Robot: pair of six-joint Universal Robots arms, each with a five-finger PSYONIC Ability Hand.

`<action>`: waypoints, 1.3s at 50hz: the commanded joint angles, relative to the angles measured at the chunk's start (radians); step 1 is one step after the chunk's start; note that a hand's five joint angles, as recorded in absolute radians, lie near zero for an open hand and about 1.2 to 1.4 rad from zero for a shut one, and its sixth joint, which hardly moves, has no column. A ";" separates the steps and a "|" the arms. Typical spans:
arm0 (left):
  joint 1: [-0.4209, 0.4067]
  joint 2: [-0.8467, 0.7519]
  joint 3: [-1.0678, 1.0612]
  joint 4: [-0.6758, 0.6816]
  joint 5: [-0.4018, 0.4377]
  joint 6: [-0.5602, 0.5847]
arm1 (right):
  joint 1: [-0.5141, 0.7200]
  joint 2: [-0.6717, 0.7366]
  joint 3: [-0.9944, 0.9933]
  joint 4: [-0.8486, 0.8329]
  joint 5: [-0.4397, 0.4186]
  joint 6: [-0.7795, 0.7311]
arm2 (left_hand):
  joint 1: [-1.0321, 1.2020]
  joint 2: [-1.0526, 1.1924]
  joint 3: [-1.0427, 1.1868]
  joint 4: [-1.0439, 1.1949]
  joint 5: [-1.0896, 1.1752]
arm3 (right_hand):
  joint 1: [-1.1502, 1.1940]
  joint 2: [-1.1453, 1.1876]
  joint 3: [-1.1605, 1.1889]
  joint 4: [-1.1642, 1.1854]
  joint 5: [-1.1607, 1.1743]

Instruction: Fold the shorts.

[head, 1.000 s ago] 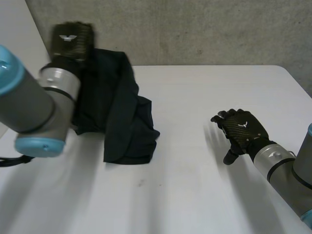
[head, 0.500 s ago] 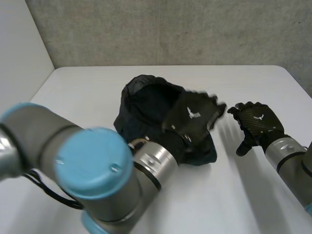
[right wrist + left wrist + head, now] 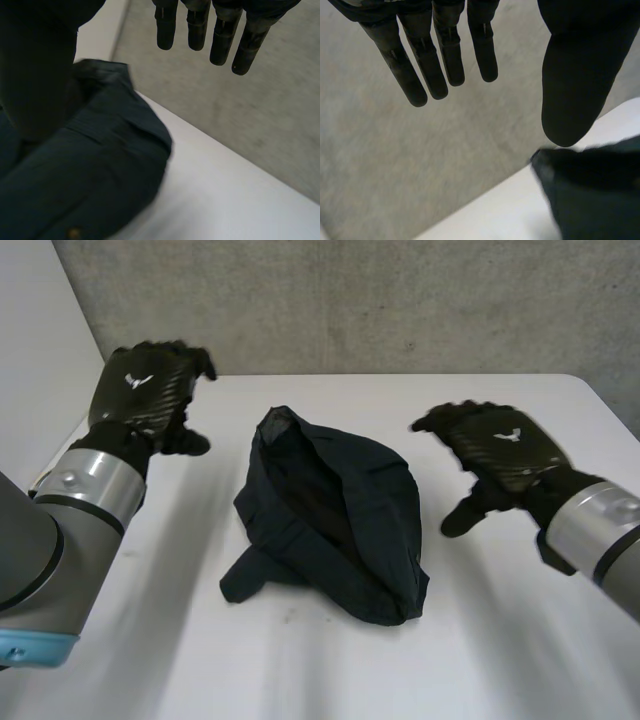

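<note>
The white table point(image 3: 300, 670) is matte and bare on the near side of the shorts, save one faint dark speck point(image 3: 290, 617) just in front of them; the dark shorts point(image 3: 330, 525) lie in a rumpled, bunched heap at the middle of the table, the waist opening gaping on their far side and one corner trailing out at their near left; neither hand touches them. The left hand point(image 3: 148, 390) hovers to the left of the shorts and a little beyond them, apart from the cloth; in the left wrist view its fingers point(image 3: 435, 65) are straight and spread, holding nothing, with an edge of the shorts point(image 3: 595, 190) past the thumb. The right hand point(image 3: 495, 445) hovers to the right of the shorts, fingers point(image 3: 220, 35) likewise extended and empty, the cloth point(image 3: 90, 170) beside its thumb. Behind the shorts the table's far edge meets a rough grey concrete wall point(image 3: 400, 300); a smooth white wall point(image 3: 40, 350) stands to the far left.
</note>
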 commanded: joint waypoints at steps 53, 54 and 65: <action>-0.026 -0.270 -0.041 0.057 0.009 -0.093 | 0.006 0.255 -0.073 -0.107 0.164 -0.188 | 0.034 0.052 0.034 0.053 0.062 | 0.225 0.200 0.214 0.192 0.182; -0.026 -0.270 -0.041 0.057 0.008 -0.093 | 0.046 0.215 -0.044 -0.098 0.106 -0.195 | 0.031 0.049 0.032 0.050 0.059 | 0.199 0.173 0.188 0.165 0.155; -0.020 -0.270 -0.040 0.059 0.006 -0.093 | 0.135 0.127 0.098 -0.083 -0.137 -0.445 | 0.034 0.052 0.034 0.053 0.062 | 0.122 0.097 0.111 0.089 0.079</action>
